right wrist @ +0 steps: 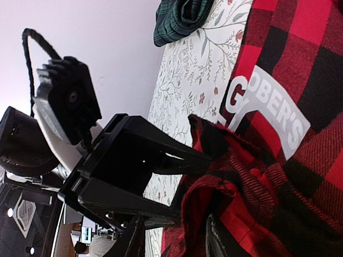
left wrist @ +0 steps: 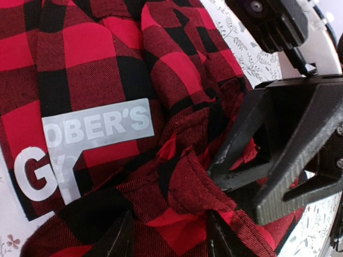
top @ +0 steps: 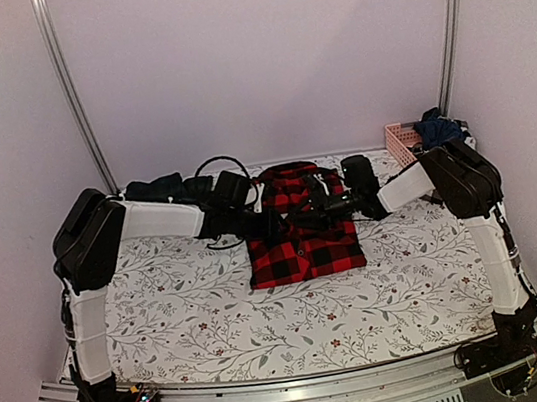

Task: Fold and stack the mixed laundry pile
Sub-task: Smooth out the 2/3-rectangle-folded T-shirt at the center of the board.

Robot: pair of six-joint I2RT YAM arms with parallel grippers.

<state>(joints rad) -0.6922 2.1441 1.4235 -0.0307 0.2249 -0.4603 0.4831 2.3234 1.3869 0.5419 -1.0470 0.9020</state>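
The red-and-black checked flannel shirt (top: 306, 246) lies folded in the middle of the table, with a grey printed label (left wrist: 96, 128) on it. My left gripper (top: 274, 222) and right gripper (top: 323, 211) meet over its upper middle. In the left wrist view my left gripper (left wrist: 171, 243) is part open at a raised bunch of flannel (left wrist: 193, 182), and the right gripper (left wrist: 236, 193) is closing on the same bunch from the right. In the right wrist view my right gripper (right wrist: 174, 241) is closing on the bunched flannel (right wrist: 241, 187), facing the left gripper (right wrist: 194, 184). A dark green tartan piece (right wrist: 179, 16) lies beyond.
Dark clothes (top: 161, 189) lie in a row at the back left. A pink slatted basket (top: 400, 141) stands at the back right with navy cloth (top: 436, 125) on it. The leaf-patterned table cloth (top: 183, 305) covers the table. Walls close in on three sides.
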